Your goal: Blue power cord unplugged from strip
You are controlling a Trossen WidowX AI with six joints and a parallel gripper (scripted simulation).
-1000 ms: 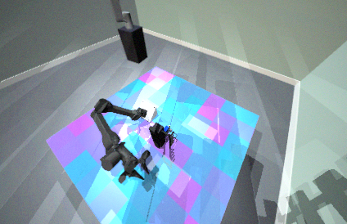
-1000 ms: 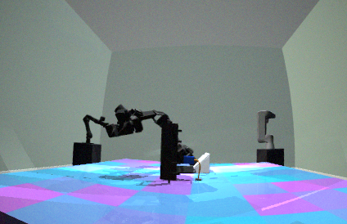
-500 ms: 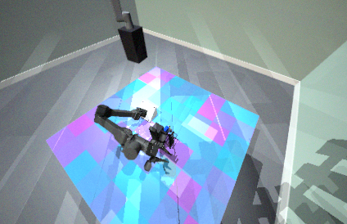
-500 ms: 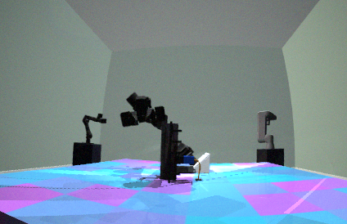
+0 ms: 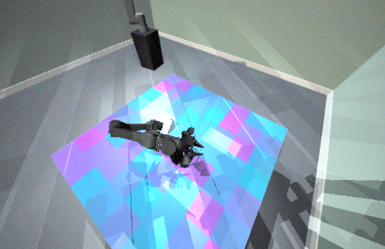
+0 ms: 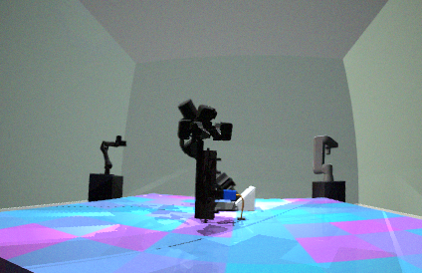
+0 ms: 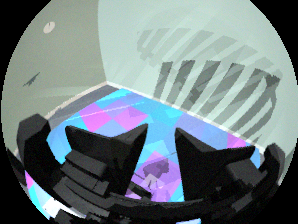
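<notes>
Plug (image 6: 229, 193): a small blue block, low on the mat (image 6: 341, 234) at the foot of the dark upright power strip. It sits against the black strip (image 6: 249, 197), which stands upright just beside it. From the exterior view the two appear to be touching, so the plug is judged to be seated in its socket. A thin wire loops down to the mat near the strip; the rest of the cord cannot be traced. In the top view the arm covers the strip. The plug is hidden there.

Gripper (image 7: 160, 137): the fingers stand partly apart, at a moderate gap. Only the mat shows between them, so the gripper holds nothing. In the top view the gripper (image 5: 196, 150) lies over the strip and the plug. In the exterior view the wrist is carried high, well above the plug.

Step in hand: approach. No grasp has been made and the unplugging has not begun.

Next move, as judged:
1. Lower the wrist and turn the fingers toward the blue block.
2. Bring the gripper down to the strip and straddle the plug body, not the wire.
3. Close on the plug and draw it straight out of the socket.
4. Open fully and retreat from the plug, cord and strip.

Note: the gap may need widening before the straddle.
</notes>
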